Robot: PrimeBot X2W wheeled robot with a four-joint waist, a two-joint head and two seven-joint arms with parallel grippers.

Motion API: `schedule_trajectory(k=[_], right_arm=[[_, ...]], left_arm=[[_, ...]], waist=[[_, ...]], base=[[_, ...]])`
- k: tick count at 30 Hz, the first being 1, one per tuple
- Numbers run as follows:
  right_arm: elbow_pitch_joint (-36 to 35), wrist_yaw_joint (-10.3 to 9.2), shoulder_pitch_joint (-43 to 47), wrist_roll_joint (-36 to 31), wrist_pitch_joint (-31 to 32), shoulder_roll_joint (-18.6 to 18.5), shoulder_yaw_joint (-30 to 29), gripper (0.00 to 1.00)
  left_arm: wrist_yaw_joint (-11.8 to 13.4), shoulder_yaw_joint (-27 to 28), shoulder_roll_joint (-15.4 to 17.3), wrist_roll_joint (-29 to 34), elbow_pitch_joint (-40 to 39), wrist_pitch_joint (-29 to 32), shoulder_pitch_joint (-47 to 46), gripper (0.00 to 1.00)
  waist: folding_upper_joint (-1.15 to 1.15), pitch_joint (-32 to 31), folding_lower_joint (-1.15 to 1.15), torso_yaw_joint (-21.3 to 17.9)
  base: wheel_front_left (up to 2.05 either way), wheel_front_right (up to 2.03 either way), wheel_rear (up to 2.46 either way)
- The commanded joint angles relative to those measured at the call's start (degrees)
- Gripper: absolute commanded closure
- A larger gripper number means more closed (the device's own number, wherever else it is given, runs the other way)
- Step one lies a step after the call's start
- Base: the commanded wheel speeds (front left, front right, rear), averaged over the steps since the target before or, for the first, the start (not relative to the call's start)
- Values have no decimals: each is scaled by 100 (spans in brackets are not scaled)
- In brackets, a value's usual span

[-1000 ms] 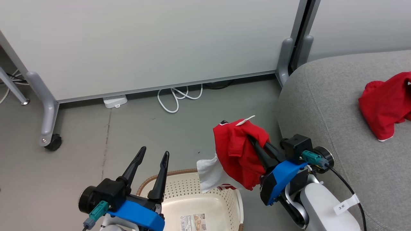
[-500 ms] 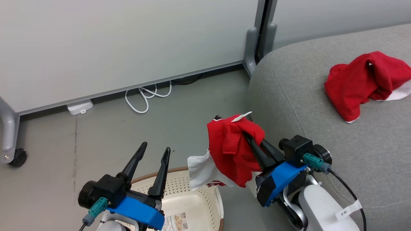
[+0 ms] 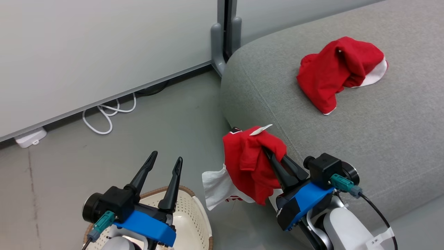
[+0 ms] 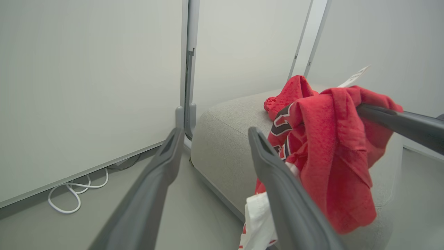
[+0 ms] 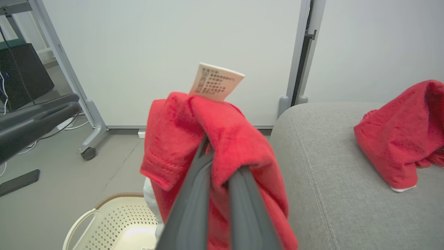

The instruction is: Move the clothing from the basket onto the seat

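Carrying a red-and-white jersey in R gripper, clamped shut on a bunched fold just under the care label. Held just off the rounded corner of the grey sofa, on its floor side, not yet over the cushion top. Hanging limp below the grip, long axis approx vertical, white panel lowest, clear of the floor.

Holding L gripper spread wide and empty, well apart from the sofa, further out than the jersey. Also away from the sofa, down on the floor: perforated laundry basket, bare where visible in right wrist view; can't vouch for the hidden part.

Spotted on the sofa top, well in from the corner: second red garment w/ white trim, lying crumpled.

Key relation for next move, as a guess: from R gripper, toward the sofa means rightward and a bit fwd, w/ bare cushion between the corner and the second garment. Far nearer the sofa by R arm than by L, so no handover needed. Can't tell whether the hem sits above cushion level; prob. worth lifting before sweeping across, else risk of snagging on the sofa's side. Then opening over the bare patch, w/o covering the other piece.
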Motion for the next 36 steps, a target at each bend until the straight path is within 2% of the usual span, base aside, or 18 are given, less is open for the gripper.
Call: schedule_trajectory(k=[1,8,15,36], right_arm=[[-67,3,65,-31,-37,26,-7,100],[-203,3,201,-50,-58,57,-70,100],[-288,3,357,-51,-74,77,-175,100],[-413,3,162,-85,-22,88,-402,100]], left_arm=[[-13,18,42,17,-12,-17,-71,0],[-14,9,90,22,-21,-17,-93,0],[-14,-40,126,7,-16,-17,-108,0],[-14,-107,192,8,-46,-17,-194,0]], waist=[[0,58,0,-228],[0,125,0,-603],[0,158,0,-809],[0,306,0,-843]], base=[[0,0,0],[0,0,0],[0,0,0],[0,0,0]])
